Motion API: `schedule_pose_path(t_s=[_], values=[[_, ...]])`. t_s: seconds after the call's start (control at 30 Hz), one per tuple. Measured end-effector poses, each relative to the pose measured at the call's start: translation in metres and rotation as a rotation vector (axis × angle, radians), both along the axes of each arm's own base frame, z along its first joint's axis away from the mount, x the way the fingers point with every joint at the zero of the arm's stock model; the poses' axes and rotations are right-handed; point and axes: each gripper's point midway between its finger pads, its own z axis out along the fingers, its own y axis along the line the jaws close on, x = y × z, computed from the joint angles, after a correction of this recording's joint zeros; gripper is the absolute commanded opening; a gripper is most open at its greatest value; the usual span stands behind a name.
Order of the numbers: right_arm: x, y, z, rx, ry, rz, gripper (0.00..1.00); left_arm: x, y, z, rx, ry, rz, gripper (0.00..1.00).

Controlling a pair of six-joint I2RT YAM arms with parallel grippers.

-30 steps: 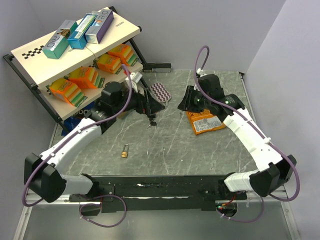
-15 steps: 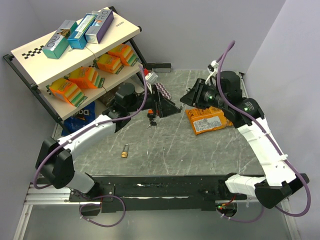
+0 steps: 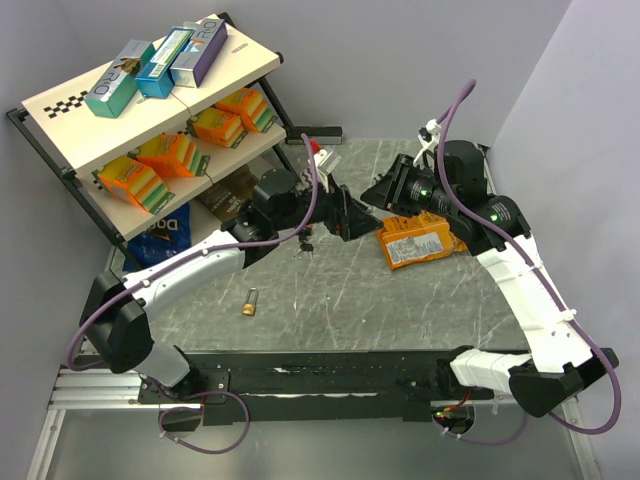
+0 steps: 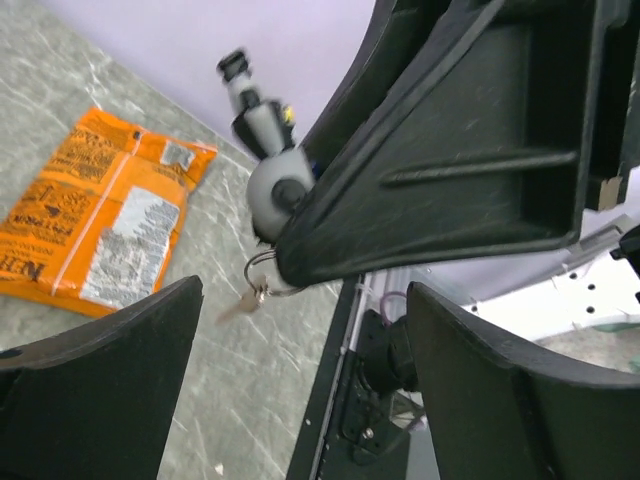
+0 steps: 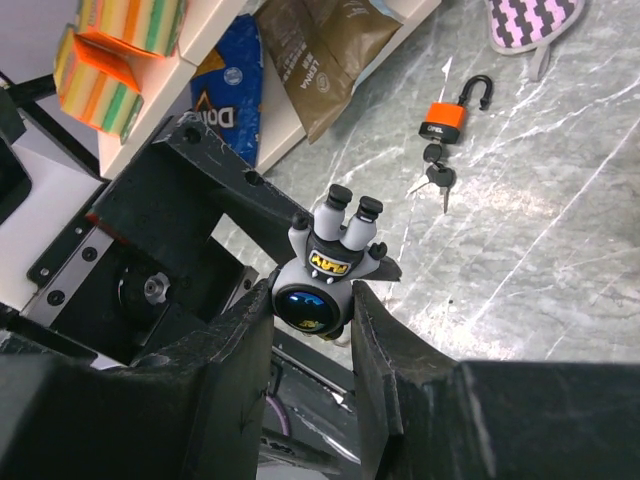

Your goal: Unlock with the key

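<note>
My right gripper is shut on a grey toy-figure keychain, held in the air above the table. A ring with a small key hangs under the figure. My left gripper is open just below and beside it, with nothing between its fingers. In the top view the left gripper and the right gripper almost meet at the table's middle back. An orange padlock with black keys lies on the table, and a brass padlock lies nearer the left arm.
An orange snack bag lies under the right arm. A tilted shelf rack with boxes and orange packs stands at the back left, with a blue chip bag and a brown bag beneath. A purple zigzag pad lies at the back.
The left arm has swung right until its gripper is at the right gripper. The right gripper rose higher with the keychain and has since held still.
</note>
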Motion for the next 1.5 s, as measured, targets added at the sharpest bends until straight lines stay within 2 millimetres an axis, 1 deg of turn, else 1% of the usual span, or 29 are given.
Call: schedule_pose_path(t_s=[0.13,0.33,0.4,0.5,0.6,0.73,0.87,1.07,1.13,1.17,1.23,1.27,1.33,1.37,1.4,1.5], values=[[0.0,0.001,0.001,0.006,0.0,0.001,0.0,0.004,-0.003,0.002,0.002,-0.015,0.015,0.77],[-0.001,0.002,0.002,0.015,0.004,0.004,0.0,0.008,-0.005,-0.011,0.034,0.004,0.026,0.65],[0.0,0.002,0.002,0.017,0.004,0.004,0.0,0.009,-0.006,-0.016,0.042,0.012,0.026,0.58],[0.0,0.002,0.002,0.019,0.004,0.003,0.0,0.01,-0.007,-0.021,0.056,0.028,0.026,0.5],[0.001,0.001,0.003,0.02,0.003,-0.001,0.0,0.011,-0.007,-0.025,0.067,0.037,0.025,0.45],[0.002,0.0,0.003,0.024,0.004,-0.005,0.0,0.011,-0.008,-0.027,0.074,0.044,0.025,0.41],[0.001,0.0,0.003,0.027,0.006,-0.003,0.0,0.011,-0.008,-0.028,0.075,0.044,0.025,0.41],[0.002,0.001,0.005,0.032,0.0,-0.005,0.0,0.011,-0.008,-0.028,0.075,0.044,0.024,0.33],[0.003,0.0,0.006,0.034,-0.003,-0.006,0.0,0.011,-0.008,-0.028,0.075,0.044,0.023,0.33],[0.003,0.0,0.006,0.035,-0.004,-0.007,0.0,0.01,-0.008,-0.028,0.075,0.044,0.023,0.28],[0.004,0.0,0.006,0.037,-0.003,-0.01,0.0,0.01,-0.008,-0.028,0.076,0.042,0.021,0.24],[0.004,-0.001,0.006,0.038,-0.003,-0.012,0.0,0.009,-0.008,-0.028,0.076,0.041,0.02,0.19],[0.005,-0.001,0.006,0.04,-0.001,-0.016,0.0,0.009,-0.009,-0.028,0.076,0.038,0.018,0.12],[0.005,-0.002,0.006,0.04,-0.001,-0.018,0.0,0.009,-0.009,-0.028,0.076,0.04,0.018,0.04],[0.005,-0.002,0.006,0.041,0.0,-0.019,0.0,0.009,-0.009,-0.028,0.076,0.039,0.017,0.01],[0.005,-0.003,0.006,0.041,0.003,-0.022,0.0,0.008,-0.009,-0.026,0.071,0.032,0.014,0.01]])
